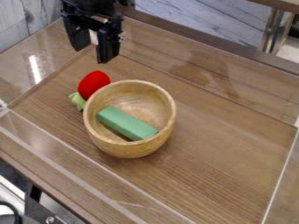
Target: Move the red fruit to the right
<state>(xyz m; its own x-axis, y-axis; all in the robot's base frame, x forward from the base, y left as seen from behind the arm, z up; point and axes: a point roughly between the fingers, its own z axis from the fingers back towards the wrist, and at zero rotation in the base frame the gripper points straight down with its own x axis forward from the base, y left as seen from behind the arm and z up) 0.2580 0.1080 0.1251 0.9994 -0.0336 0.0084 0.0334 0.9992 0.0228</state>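
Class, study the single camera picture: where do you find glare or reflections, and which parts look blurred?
Camera view: pale glare streaks the clear wall at upper left; the wooden table shows a soft sheen; the open gripper looks slightly smeared; the red fruit and wooden bowl are fairly sharp.

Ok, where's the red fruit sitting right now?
In the camera view the red fruit sits on the table at left of centre, tucked against the upper-left outside rim of the wooden bowl, just below the open gripper.
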